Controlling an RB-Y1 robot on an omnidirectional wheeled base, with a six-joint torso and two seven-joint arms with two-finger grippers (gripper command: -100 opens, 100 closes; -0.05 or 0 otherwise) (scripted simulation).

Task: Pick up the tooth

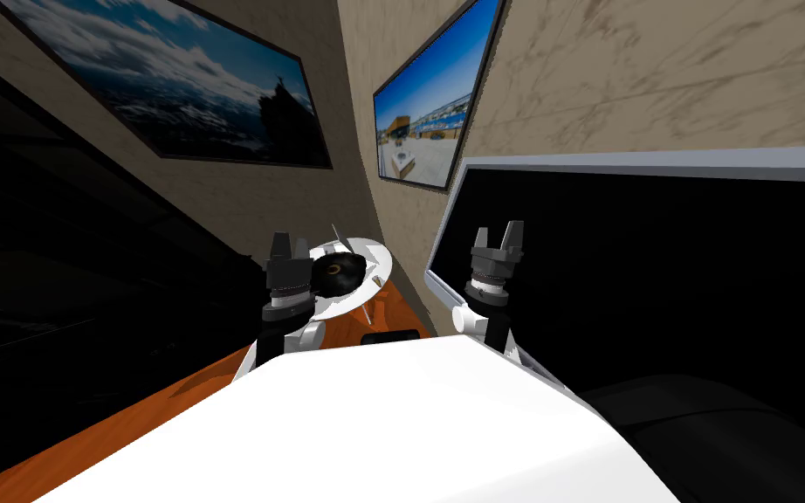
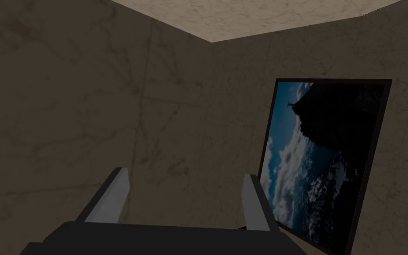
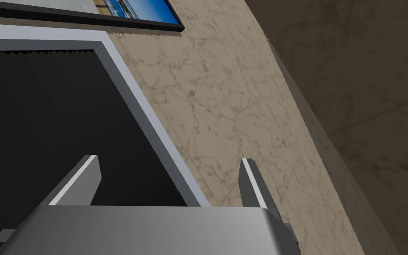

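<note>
Nothing is gripped yet over the glossy orange-brown floor (image 1: 165, 393)

The left gripper (image 1: 290, 246) is held wide open and empty. Just beside it, a round white table (image 1: 374, 258) with thin legs and a dark ring-shaped lump (image 1: 338, 272) is seen. The tooth may lie there but cannot be made out. The right gripper (image 1: 498, 236), likewise spread and empty, is raised before a grey-framed black panel (image 1: 654, 164). A blind reach could knock the table.
</note>
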